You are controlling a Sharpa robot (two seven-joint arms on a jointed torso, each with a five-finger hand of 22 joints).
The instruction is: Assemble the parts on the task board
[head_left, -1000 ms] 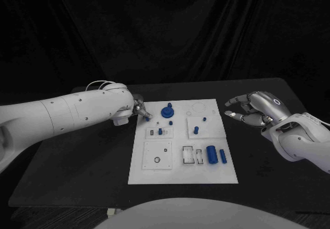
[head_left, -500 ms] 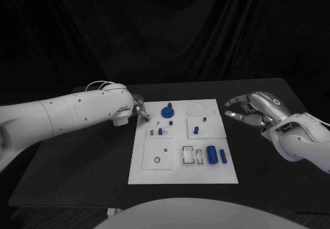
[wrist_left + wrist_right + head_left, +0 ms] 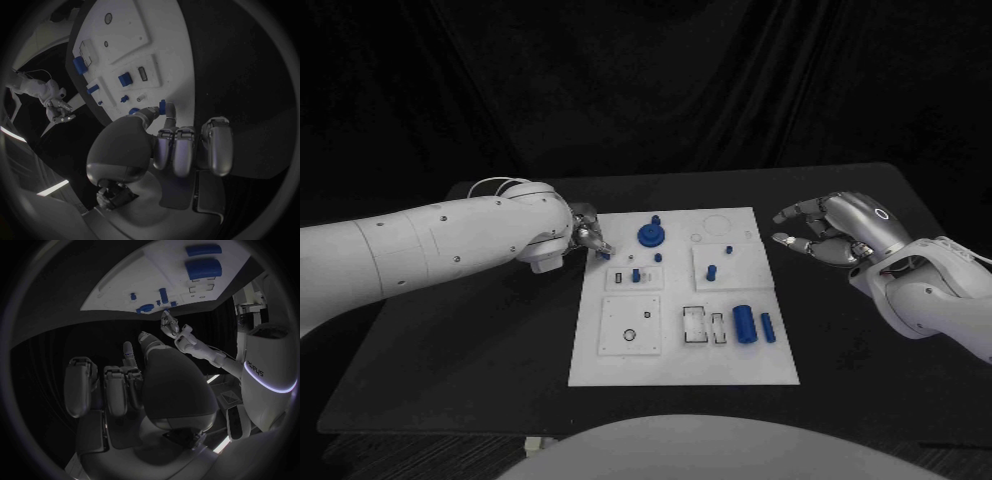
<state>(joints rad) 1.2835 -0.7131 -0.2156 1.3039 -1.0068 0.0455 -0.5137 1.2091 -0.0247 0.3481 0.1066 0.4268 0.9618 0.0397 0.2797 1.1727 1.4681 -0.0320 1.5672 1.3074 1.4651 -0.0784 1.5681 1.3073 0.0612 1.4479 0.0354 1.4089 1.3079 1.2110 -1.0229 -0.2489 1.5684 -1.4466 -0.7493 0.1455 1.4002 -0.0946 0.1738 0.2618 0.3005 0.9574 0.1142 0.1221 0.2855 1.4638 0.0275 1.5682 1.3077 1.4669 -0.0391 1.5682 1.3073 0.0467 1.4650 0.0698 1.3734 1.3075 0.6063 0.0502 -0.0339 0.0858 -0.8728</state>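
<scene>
The white task board (image 3: 678,350) lies mid-table, also seen from the left wrist (image 3: 169,45) and from the right wrist (image 3: 119,287). My left hand (image 3: 587,238) hovers at the board's far left corner. It pinches a small blue peg (image 3: 162,106) between thumb and a finger; the peg (image 3: 604,253) sits just over the board's edge. My right hand (image 3: 822,234) hangs beside the board's right edge with fingers apart and nothing in it. On the board stand a round blue part (image 3: 651,236) and small pegs (image 3: 636,274). A thick blue cylinder (image 3: 744,324) lies beside a thinner one (image 3: 769,327).
The black table (image 3: 473,340) extends well to the left and right of the board. Square inset plates (image 3: 630,325) and narrow slots (image 3: 695,324) mark the board's near half. A dark curtain hangs behind the table.
My left arm has drawn slightly toward me, carrying the pinched peg a little nearer along the board's left edge. The right hand has not moved.
</scene>
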